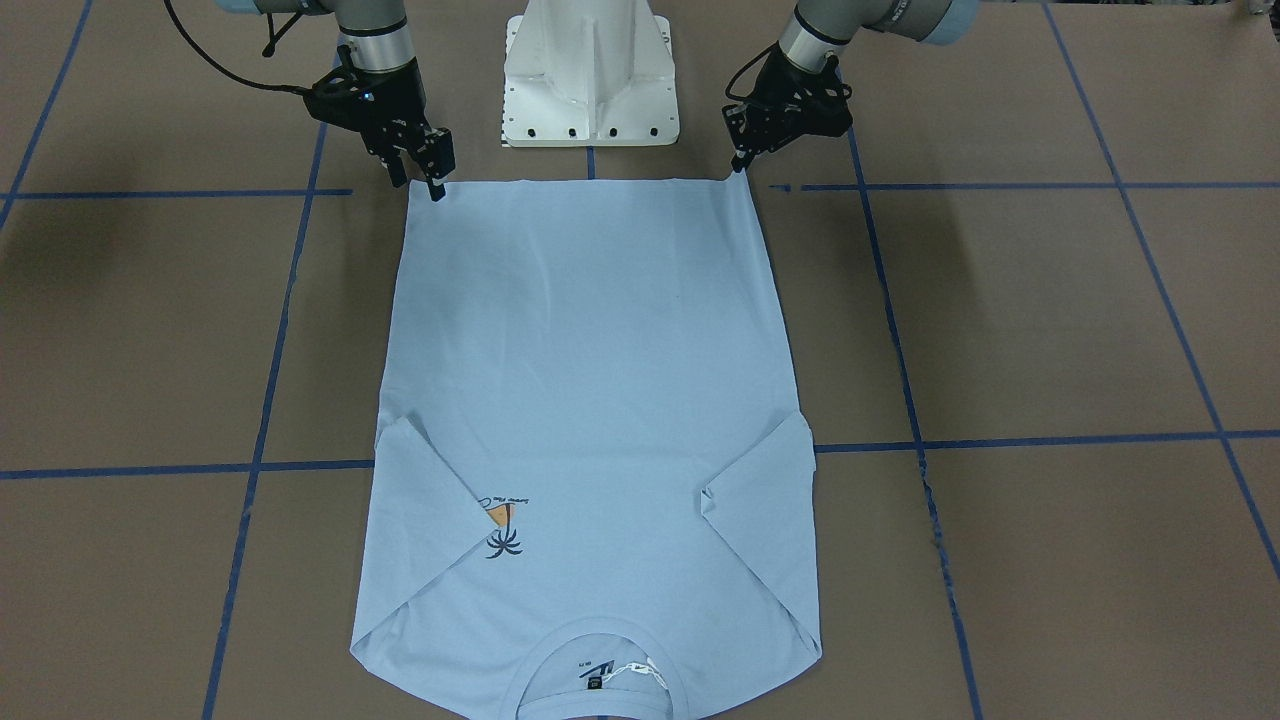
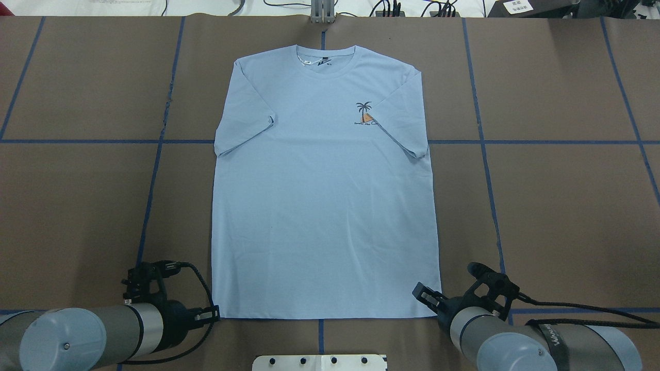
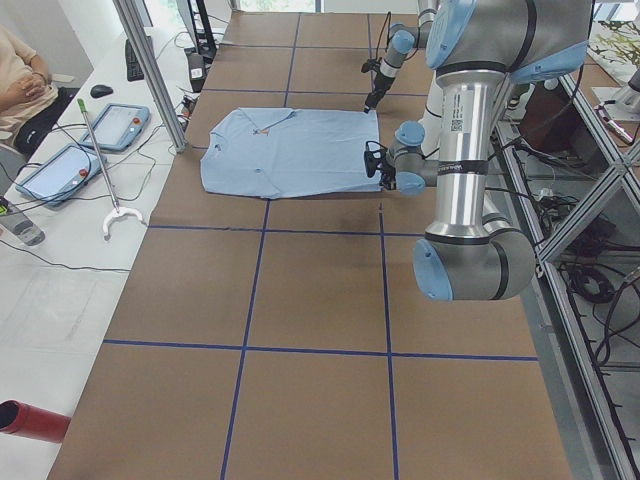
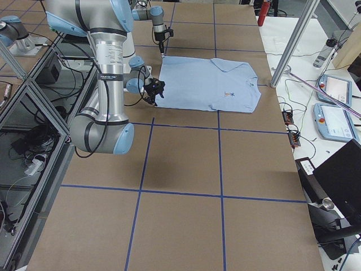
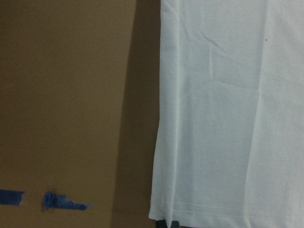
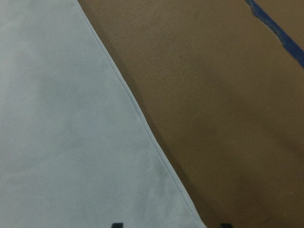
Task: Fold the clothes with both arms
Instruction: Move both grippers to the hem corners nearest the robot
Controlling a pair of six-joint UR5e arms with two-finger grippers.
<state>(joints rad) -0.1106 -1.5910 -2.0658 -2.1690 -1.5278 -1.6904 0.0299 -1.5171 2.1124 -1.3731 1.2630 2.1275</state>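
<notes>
A pale blue T-shirt (image 1: 590, 380) (image 2: 325, 206) lies flat and face up on the brown table, both sleeves folded inward, collar (image 2: 326, 62) far from the robot and hem near it. My left gripper (image 1: 741, 165) (image 2: 215, 313) sits at the hem's left corner. In its wrist view two dark tips show close together under that corner (image 5: 167, 224), so it looks shut on the cloth. My right gripper (image 1: 420, 183) (image 2: 420, 294) stands open at the other hem corner, its two fingertips apart on either side of the shirt's edge (image 6: 171, 224).
The white pedestal base (image 1: 590, 80) stands between the arms, just behind the hem. Blue tape lines (image 1: 1000, 440) grid the table. Beyond the far edge are a metal post (image 3: 150, 70), control tablets (image 3: 120, 125) and a seated person (image 3: 20, 80).
</notes>
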